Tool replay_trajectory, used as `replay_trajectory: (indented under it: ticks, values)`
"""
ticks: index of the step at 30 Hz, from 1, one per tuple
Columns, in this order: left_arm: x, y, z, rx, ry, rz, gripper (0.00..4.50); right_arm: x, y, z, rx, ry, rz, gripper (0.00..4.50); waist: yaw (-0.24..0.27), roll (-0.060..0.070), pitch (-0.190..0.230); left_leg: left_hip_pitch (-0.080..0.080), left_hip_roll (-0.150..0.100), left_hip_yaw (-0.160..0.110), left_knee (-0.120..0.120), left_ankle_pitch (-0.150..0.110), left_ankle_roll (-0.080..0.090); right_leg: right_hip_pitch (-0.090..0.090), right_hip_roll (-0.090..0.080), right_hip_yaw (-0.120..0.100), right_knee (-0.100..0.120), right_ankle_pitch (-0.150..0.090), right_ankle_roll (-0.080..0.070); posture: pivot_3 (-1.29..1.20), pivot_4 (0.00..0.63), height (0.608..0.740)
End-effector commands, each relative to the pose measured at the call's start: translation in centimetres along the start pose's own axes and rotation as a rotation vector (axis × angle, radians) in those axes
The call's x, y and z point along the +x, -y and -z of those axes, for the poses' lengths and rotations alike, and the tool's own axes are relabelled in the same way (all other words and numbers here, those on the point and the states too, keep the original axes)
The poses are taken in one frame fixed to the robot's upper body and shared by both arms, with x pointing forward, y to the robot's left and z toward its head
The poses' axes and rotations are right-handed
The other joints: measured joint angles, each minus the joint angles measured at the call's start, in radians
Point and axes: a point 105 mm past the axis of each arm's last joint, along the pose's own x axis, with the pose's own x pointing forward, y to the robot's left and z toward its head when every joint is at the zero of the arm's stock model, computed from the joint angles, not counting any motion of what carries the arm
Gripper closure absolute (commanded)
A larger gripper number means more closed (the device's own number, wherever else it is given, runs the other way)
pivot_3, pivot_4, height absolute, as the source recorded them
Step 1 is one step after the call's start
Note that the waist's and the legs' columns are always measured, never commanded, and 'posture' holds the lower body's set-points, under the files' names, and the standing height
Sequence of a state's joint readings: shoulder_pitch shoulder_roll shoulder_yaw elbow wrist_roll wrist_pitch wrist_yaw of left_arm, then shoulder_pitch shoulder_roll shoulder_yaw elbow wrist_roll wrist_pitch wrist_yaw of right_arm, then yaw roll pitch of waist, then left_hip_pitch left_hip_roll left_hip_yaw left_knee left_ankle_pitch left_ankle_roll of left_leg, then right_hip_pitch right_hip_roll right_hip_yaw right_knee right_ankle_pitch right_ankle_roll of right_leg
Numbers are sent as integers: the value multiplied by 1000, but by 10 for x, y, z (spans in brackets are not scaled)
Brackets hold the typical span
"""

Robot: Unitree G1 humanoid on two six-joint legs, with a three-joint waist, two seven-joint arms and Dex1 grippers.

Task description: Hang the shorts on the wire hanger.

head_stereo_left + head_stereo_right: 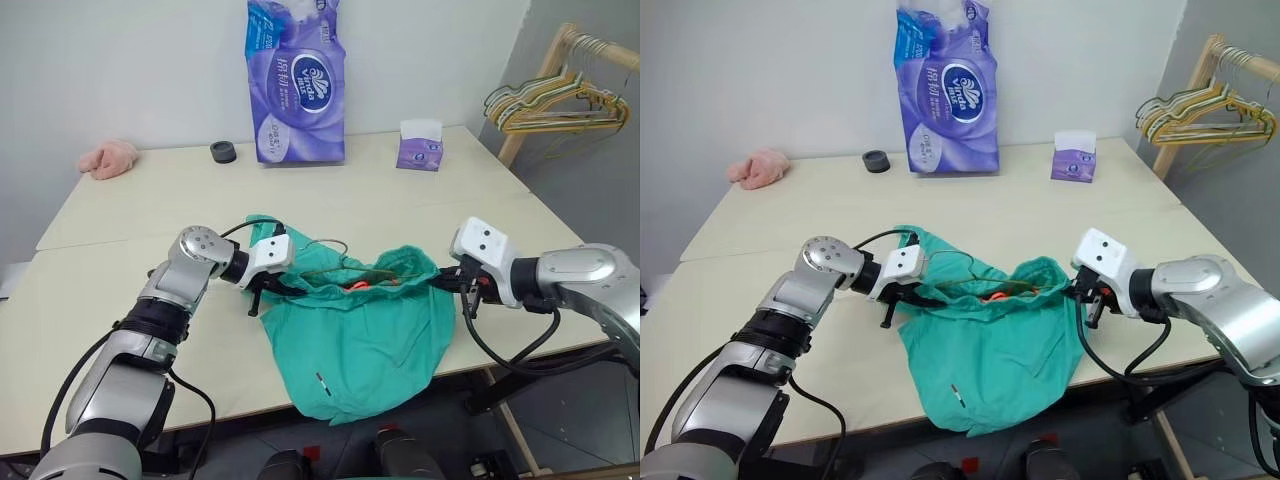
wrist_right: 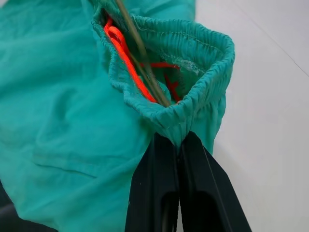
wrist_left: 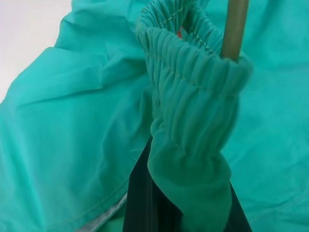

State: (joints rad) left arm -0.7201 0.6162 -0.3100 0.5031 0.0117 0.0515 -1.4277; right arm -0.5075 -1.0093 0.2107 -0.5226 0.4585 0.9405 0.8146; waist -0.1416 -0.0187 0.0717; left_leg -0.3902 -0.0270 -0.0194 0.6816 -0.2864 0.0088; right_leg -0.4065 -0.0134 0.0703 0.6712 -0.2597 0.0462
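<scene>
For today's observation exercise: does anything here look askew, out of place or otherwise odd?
Yes. The shorts sag off the table's front edge, held up by the waistband, one end in each pincer, left and right. An orange cord lies loose inside beside the wire hanger.

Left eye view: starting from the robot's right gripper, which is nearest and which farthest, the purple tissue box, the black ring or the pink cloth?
From the right gripper:
1. Purple tissue box, back right of the table.
2. Black ring, back, beside the big purple pack.
3. Pink cloth, far back-left corner.
</scene>
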Motion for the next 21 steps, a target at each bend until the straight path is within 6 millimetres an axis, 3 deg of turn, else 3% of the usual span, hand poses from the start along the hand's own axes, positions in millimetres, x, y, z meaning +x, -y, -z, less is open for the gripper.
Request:
replay_trajectory:
  ticks: [1, 2, 5, 15, 21]
  values:
    - [1, -1, -11, 60, 12, -10, 4500, -7, 5, -15, -103, 28, 26, 4460, 1, 0, 0, 0, 0, 0, 0, 0, 0, 0, 0, 0, 0, 0, 0, -200, 55, 740]
    - [2, -1, -11, 60, 12, -10, 4500, -7, 5, -16, -107, 31, 25, 4460, 1, 0, 0, 0, 0, 0, 0, 0, 0, 0, 0, -1, 0, 0, 0, -201, 55, 740]
    - [6, 0, -11, 64, 11, -5, 4500, -8, 2, -17, -162, 22, 29, 3776, 1, 0, 0, 0, 0, 0, 0, 0, 0, 0, -1, -1, 0, 0, 0, -208, 56, 740]
    - [17, 1, -16, 80, 21, -6, 4500, -14, -5, -19, -203, 21, 20, 334, 1, 0, 0, 0, 0, -1, 0, 0, 0, 0, -1, -1, 0, 0, 0, -218, 57, 740]
    - [17, 3, -15, 81, 19, -3, 4500, -35, -3, 10, -108, -61, 56, 334, 2, 0, 0, -2, 0, -2, 0, 0, 0, 0, -1, -2, -2, 0, 0, -215, 56, 740]
